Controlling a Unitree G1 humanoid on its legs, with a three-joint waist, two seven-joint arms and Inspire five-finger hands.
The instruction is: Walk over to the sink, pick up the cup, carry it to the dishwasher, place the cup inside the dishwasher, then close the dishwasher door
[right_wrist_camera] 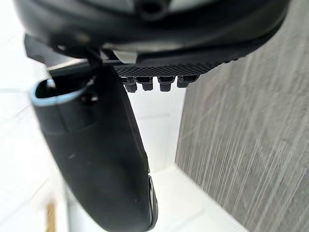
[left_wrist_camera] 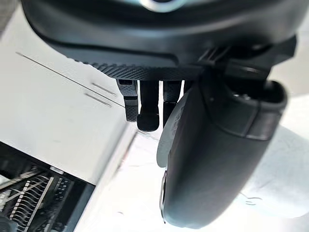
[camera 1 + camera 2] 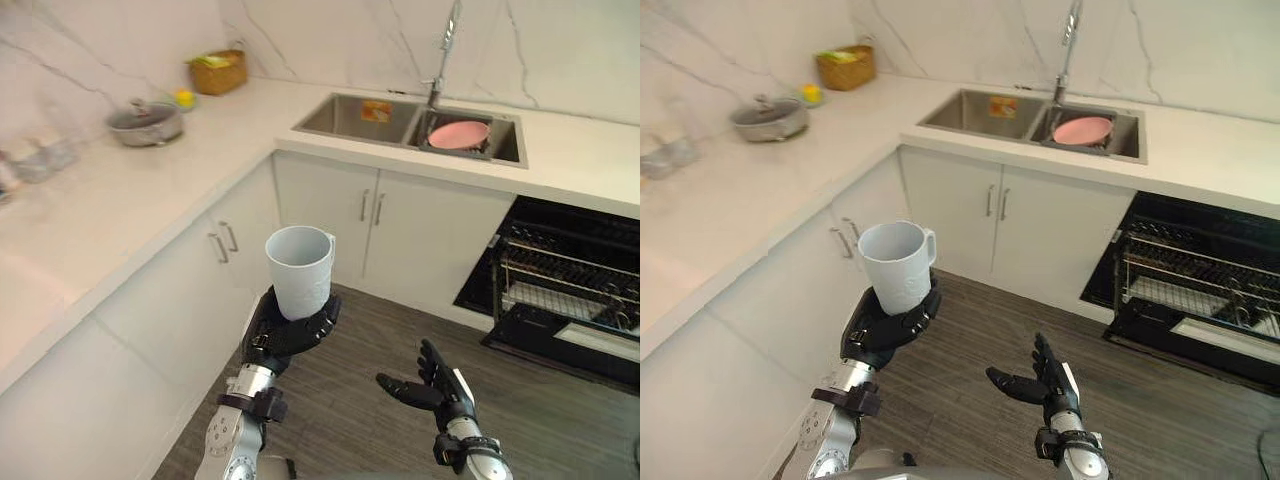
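We judge the task roughly half done. The dishwasher [image 3: 568, 290] stands open at 3 o'clock with its racks showing. The sink [image 3: 358, 117] lies well apart from us at 12 to 1 o'clock. The cup [image 3: 298, 268] is no longer there: it sits upright, mouth up, low in the centre of the head view. The left hand [image 3: 283, 338] has its fingers and thumb curled round the cup's lower body. So the walk to the sink and the pickup look finished. The carry, the placing in a rack and the closing of the door are left to do.

The right hand [image 3: 441, 391] hangs at 5 o'clock with fingers spread and loosely straight, holding nothing — free, we think, for the door later.

Around us, the white tabletop [image 3: 130, 200] runs in an L from 9 o'clock to 2 o'clock, with white cabinets [image 3: 400, 235] under it and grey plank floor [image 3: 370, 340] between us and the dishwasher. That stretch of floor looks bare, so we see nothing in the way of the carry. The tabletop's corner beyond the cup, at 11 o'clock, is what the left arm must clear as we turn.

Smaller things — a lidded pot [image 3: 147, 122] at 10 o'clock, a woven basket [image 3: 219, 72] at 11, a pink plate [image 3: 458, 134] in the sink's right basin under the faucet [image 3: 446, 45] — all lie off our path.
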